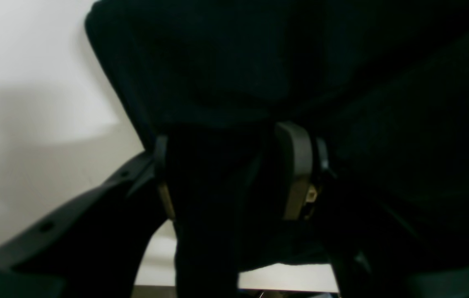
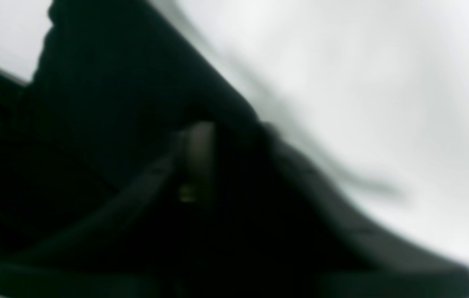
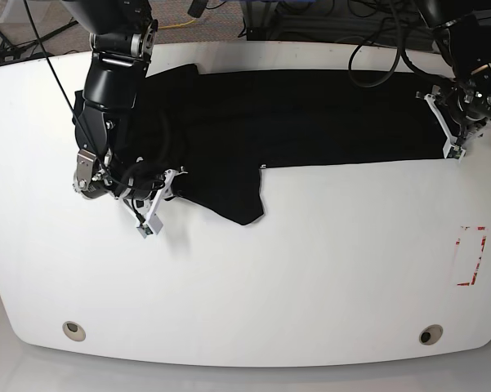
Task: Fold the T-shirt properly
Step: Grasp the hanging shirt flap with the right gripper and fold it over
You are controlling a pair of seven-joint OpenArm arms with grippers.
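Note:
The black T-shirt (image 3: 310,114) lies spread along the far side of the white table (image 3: 310,278), and one flap hangs toward the front near the middle. My left gripper (image 3: 456,122) is at the shirt's right-hand edge. In the left wrist view, a bunched strip of the T-shirt (image 1: 226,62) fills the gap of the left gripper (image 1: 228,165), held between both fingers. My right gripper (image 3: 157,204) sits low at the shirt's left front edge. The right wrist view is blurred: dark T-shirt (image 2: 106,95) cloth covers the right gripper (image 2: 234,136), and its jaw gap is hidden.
A red-outlined rectangle (image 3: 471,256) is marked on the table at the right. Two round holes (image 3: 74,330) (image 3: 429,334) sit near the front edge. Cables and stands crowd the floor behind the far edge.

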